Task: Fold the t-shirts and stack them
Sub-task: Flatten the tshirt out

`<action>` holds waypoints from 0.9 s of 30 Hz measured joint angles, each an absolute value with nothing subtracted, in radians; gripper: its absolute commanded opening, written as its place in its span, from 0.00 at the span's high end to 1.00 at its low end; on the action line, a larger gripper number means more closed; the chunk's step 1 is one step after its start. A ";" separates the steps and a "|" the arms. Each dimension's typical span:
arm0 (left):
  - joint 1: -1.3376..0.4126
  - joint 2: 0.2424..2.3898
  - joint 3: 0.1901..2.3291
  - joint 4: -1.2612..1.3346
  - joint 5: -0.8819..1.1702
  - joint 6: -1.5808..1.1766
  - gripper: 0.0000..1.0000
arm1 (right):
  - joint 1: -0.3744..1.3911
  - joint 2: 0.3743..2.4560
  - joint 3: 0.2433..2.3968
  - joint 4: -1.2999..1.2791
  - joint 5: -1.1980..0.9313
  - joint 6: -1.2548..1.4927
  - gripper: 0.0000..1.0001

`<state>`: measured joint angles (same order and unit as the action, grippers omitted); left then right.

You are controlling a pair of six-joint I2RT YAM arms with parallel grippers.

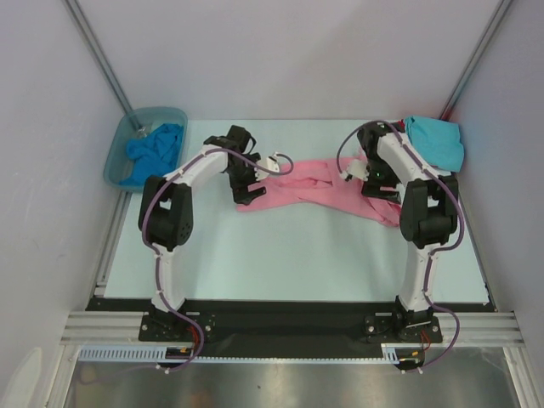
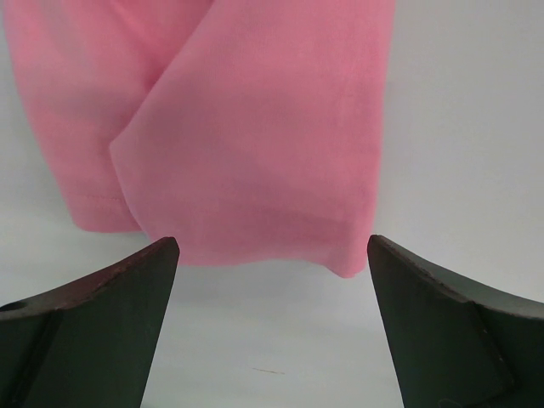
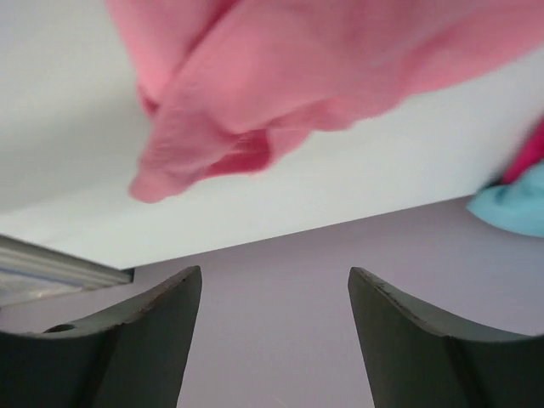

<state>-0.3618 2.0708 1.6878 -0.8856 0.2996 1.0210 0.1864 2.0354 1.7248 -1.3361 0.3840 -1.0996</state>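
Our left gripper and right gripper are spread wide, holding nothing, so our twisted pink t-shirt may fold crooked.

One soft light pink cloth tee, one turquoise tee, one bright blue tee, one barely showing red tee: four. One translucent grey-blue plastic tub.

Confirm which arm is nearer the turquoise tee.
Right. The right arm is over the pink tee, at its right end beside the turquoise tee; the left arm is at its left end, farther off.
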 measured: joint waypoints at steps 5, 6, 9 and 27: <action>-0.369 2.091 1.734 -0.892 0.300 1.018 0.01 | 0.186 2.102 2.016 -1.332 0.338 -1.084 0.24; -0.370 2.092 1.737 -0.893 0.300 1.017 0.01 | 0.188 2.113 2.077 -1.319 0.329 -1.072 0.24; -0.382 2.094 1.745 -0.893 0.299 1.011 0.01 | 0.200 2.122 2.144 -1.250 0.324 -1.040 0.23; -0.406 2.242 1.810 -0.862 0.243 0.872 1.00 | 0.298 2.138 2.040 -1.021 0.328 -0.999 0.23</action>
